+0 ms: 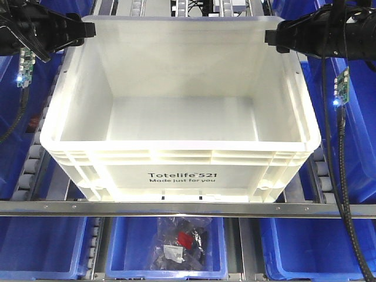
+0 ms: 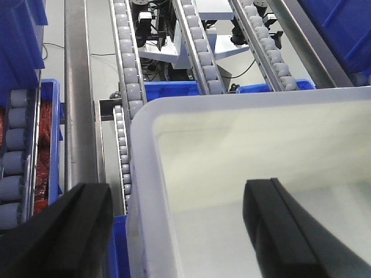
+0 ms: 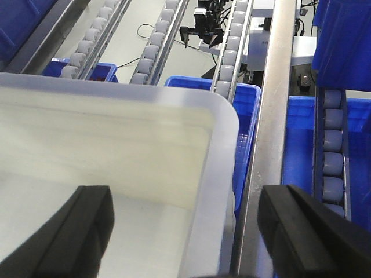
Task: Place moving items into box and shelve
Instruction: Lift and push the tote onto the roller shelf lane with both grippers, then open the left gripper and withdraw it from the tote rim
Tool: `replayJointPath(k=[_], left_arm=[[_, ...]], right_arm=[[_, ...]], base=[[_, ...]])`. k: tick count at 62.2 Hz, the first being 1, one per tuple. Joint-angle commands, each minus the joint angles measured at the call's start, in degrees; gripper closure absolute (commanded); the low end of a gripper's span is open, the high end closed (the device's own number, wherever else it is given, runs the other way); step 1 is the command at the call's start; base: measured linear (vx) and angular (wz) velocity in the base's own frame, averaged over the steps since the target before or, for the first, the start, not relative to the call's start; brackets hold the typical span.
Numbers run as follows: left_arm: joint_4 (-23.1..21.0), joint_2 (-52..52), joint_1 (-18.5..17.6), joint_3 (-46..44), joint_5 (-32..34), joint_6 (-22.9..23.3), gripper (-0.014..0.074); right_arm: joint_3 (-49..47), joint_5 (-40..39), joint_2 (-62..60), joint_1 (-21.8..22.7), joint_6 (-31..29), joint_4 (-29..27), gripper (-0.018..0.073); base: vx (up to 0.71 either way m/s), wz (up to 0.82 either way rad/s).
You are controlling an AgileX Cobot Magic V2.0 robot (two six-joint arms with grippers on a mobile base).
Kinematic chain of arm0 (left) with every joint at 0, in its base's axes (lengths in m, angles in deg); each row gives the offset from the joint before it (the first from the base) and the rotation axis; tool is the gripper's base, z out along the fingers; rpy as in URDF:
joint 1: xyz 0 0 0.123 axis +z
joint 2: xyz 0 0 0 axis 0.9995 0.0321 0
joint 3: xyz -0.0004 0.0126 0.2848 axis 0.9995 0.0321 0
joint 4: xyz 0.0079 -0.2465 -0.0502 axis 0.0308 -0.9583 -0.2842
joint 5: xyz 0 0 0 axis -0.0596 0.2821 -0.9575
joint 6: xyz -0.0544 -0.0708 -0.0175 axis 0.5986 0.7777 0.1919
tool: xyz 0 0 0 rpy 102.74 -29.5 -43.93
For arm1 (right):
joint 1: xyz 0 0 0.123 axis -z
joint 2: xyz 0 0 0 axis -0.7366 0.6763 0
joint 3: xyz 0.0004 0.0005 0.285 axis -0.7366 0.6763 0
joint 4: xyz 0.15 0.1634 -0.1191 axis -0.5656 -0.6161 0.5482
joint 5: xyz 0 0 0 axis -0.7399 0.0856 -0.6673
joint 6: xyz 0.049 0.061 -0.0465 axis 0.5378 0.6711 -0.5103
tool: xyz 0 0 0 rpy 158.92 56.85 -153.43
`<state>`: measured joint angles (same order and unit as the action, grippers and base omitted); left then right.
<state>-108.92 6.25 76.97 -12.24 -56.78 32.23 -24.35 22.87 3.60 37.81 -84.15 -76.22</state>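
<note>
Left wrist-mounted view shows the left hand (image 2: 174, 231) spread astride the box (image 1: 176, 141) wall; the right hand (image 3: 188, 231) is likewise spread over the opposite rim. No balls show inside. To shelve it, I'd close both hands evenly on the rims and keep the box level. Roller rails (image 2: 130, 75) and blue bins (image 1: 167, 247) crowd each side, leaving little room

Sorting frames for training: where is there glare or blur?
Front view: overhead light washes out the large white plastic tote's near rim. Left wrist view: left claw fingers blurred, close to lens. Right wrist view: right claw likewise soft.
</note>
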Motion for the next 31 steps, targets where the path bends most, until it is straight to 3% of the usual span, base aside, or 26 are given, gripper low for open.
replayJointPath(k=[1, 31], left_arm=[[-0.9, -2.5, -0.3, -2.0, 3.7, 0.0, 0.0011], [-0.3, -5.4, -0.8, 0.1, 2.9, 0.5, 0.0011]], right_arm=[[-2.1, -3.9, -2.1, -0.2, -0.6, -0.5, -0.0018], [-2.1, -4.0, -2.2, -0.2, -0.6, -0.7, -0.0018]], base=[[0.00, 0.00], [0.00, 0.00]])
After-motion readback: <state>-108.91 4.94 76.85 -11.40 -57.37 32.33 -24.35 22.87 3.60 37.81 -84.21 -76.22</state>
